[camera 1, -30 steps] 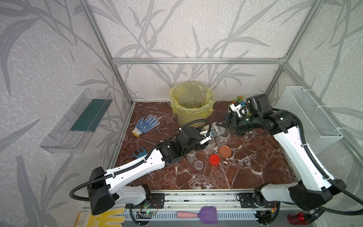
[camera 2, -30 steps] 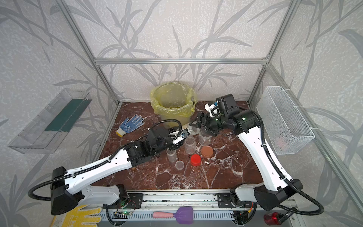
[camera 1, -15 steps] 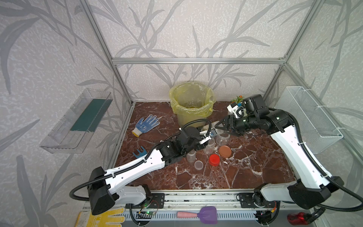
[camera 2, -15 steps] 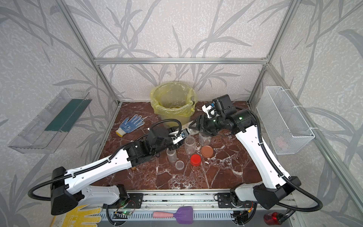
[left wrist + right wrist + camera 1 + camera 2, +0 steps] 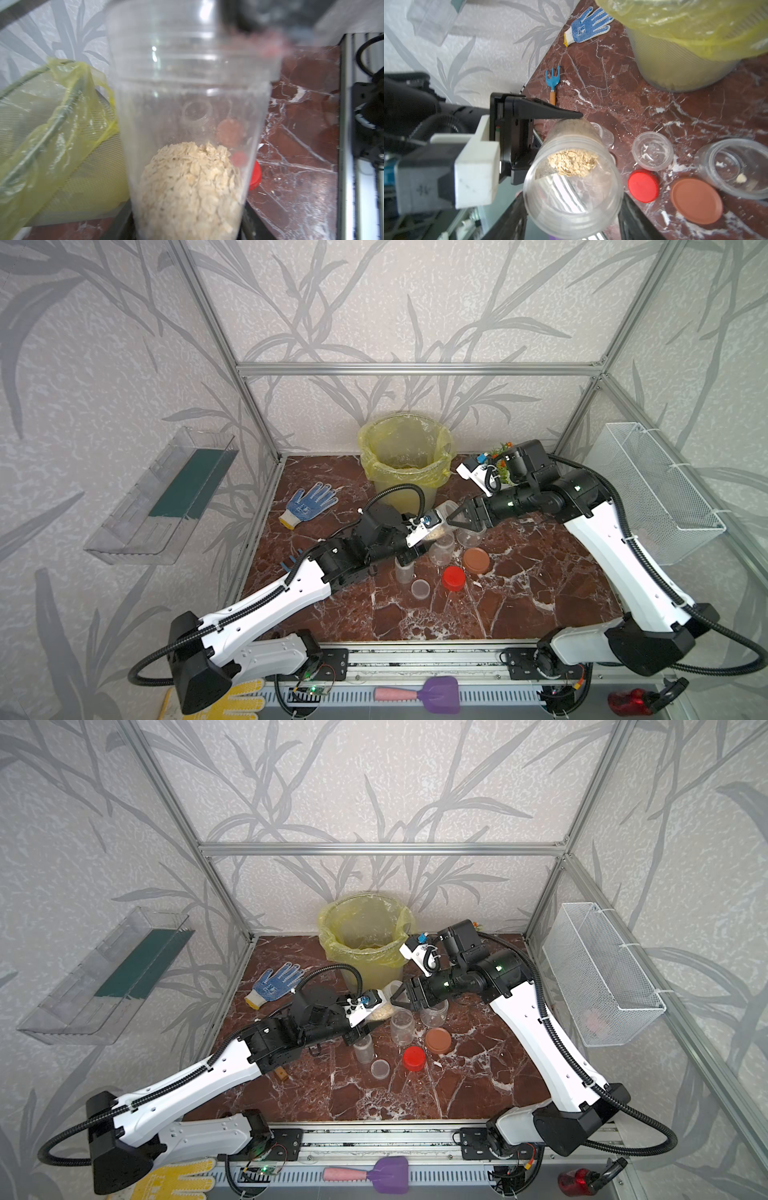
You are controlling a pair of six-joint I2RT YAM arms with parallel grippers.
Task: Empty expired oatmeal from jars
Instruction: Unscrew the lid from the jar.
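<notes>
A clear jar (image 5: 441, 526) (image 5: 385, 1006) lies tilted in the air in front of the bin, with oatmeal (image 5: 191, 187) (image 5: 572, 162) heaped at its bottom end. My left gripper (image 5: 189, 228) (image 5: 428, 536) is shut on the jar's base. My right gripper (image 5: 572, 207) (image 5: 455, 519) is shut on the clear lid at the jar's other end, one finger on each side. Three open jars stand below: a slim one (image 5: 404, 570), a middle one (image 5: 441, 549) and a wider one (image 5: 469, 536) (image 5: 735, 168). All three look nearly empty.
Loose lids lie on the marble: red (image 5: 453, 578), brown (image 5: 476, 560), clear (image 5: 420, 588). The yellow-bagged bin (image 5: 405, 460) stands just behind the jar. A blue glove (image 5: 309, 504) and a small blue rake (image 5: 553, 83) lie to the left. A wire basket (image 5: 660, 493) hangs on the right wall.
My right gripper has moved left to the held jar and closed its fingers on the lid end. The left arm and jar have moved left and a little toward the front.
</notes>
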